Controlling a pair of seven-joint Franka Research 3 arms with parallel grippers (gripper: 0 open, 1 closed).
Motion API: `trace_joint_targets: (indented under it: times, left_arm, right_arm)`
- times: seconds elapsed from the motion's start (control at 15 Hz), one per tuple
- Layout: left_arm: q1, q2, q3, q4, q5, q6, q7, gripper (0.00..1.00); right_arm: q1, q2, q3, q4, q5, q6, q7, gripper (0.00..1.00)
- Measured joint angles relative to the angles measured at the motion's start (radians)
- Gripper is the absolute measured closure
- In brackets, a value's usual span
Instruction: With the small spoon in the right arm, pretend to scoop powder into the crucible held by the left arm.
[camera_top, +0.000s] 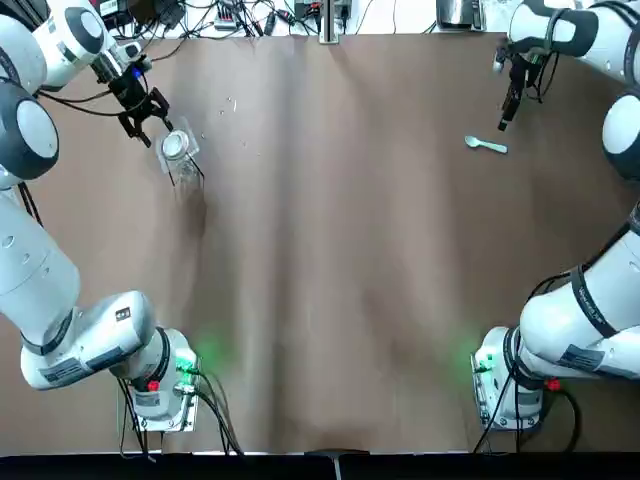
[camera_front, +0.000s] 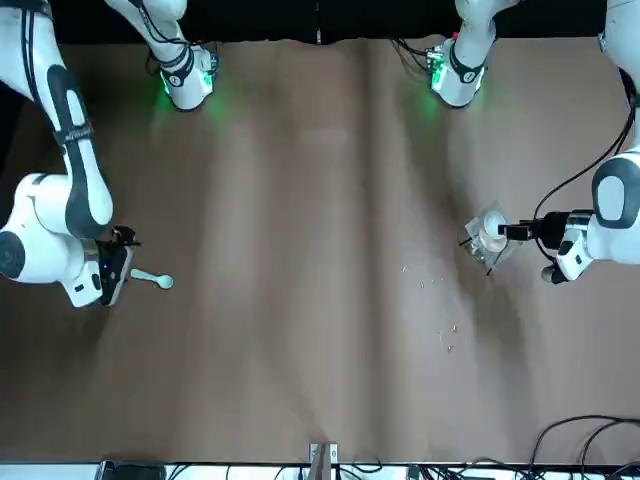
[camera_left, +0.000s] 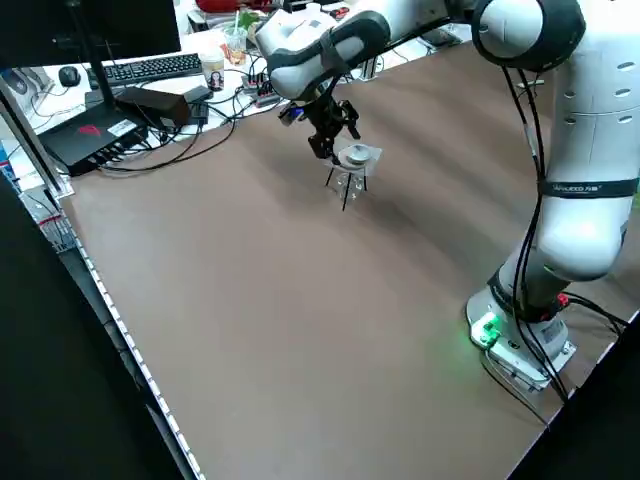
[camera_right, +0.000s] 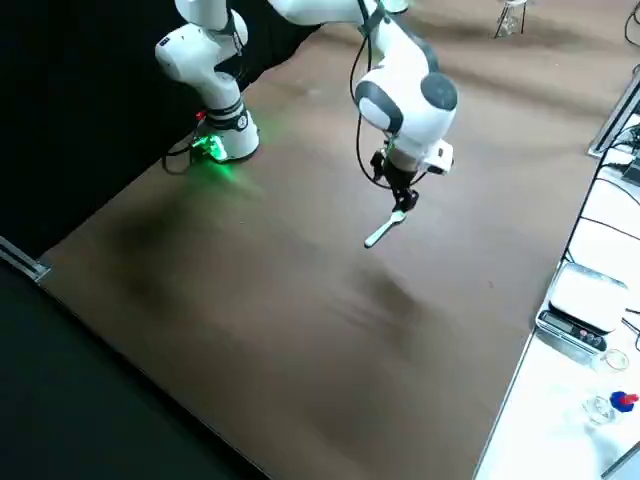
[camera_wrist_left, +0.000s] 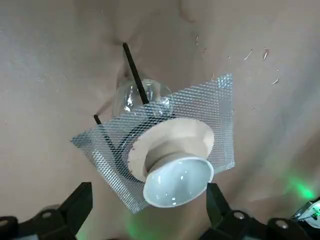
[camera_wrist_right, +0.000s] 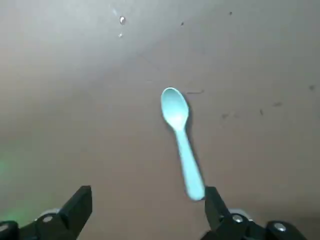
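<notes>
- At the bench's (camera_top: 320, 250) far left, we note the left pincer (camera_top: 148, 118) spread wide just beside the crucible (camera_wrist_left: 175, 182), which sits empty on a mesh stand (camera_wrist_left: 222, 107); an off-centre squeeze may topple it.
- Right pincer (camera_wrist_right: 146, 194) released above the flat-lying spoon (camera_wrist_right: 181, 140); fingers may skid it.

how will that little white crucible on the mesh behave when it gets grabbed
The crucible looks like glazed ceramic, so probably stiff, slick and chippable. It sits on wire mesh atop a thin-legged stand, so a sideways nudge could tip the whole stack.
</notes>
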Motion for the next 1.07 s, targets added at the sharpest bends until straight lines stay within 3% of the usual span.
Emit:
trace_joint_targets:
  times: [0.27,0.4,0.47,0.6,0.67,0.8,0.87,1.0,1.07]
  left_arm:
    - [-0.002,0.008,-0.003,-0.006,0.0,0.0,0.0,0.03]
    - [-0.006,0.008,-0.004,-0.012,-0.008,0.0,0.0,0.07]
    - [-0.009,0.01,-0.005,-0.02,-0.025,0.0,0.0,0.15]
    - [-0.009,0.012,-0.005,-0.023,-0.027,0.0,0.0,0.19]
    - [-0.009,0.012,-0.005,-0.024,-0.027,0.0,0.0,0.2]
    - [-0.009,0.013,-0.005,-0.024,-0.027,0.0,0.0,0.37]
    - [-0.009,0.013,-0.005,-0.024,-0.027,0.0,0.0,0.37]
    - [-0.009,0.013,-0.005,-0.024,-0.027,0.0,0.0,0.49]
    - [-0.009,0.013,-0.005,-0.024,-0.027,0.0,0.0,0.49]
  right_arm:
    - [-0.042,0.035,-0.001,-0.077,0.0,0.225,-0.238,0.0]
    - [-0.053,0.036,-0.001,-0.148,0.0,0.34,-0.282,0.0]
    - [-0.051,0.036,0.002,-0.203,0.0,0.417,-0.293,0.02]
    - [-0.051,0.036,0.004,-0.241,0.0,0.472,-0.294,0.03]
    - [-0.051,0.036,0.004,-0.261,0.0,0.509,-0.294,0.07]
    - [-0.051,0.038,0.004,-0.294,-0.001,0.574,-0.295,0.11]
    - [-0.051,0.04,0.004,-0.304,-0.001,0.59,-0.295,0.18]
    - [-0.051,0.043,0.004,-0.31,-0.001,0.599,-0.296,0.2]
    - [-0.051,0.044,0.004,-0.31,-0.001,0.599,-0.296,0.29]
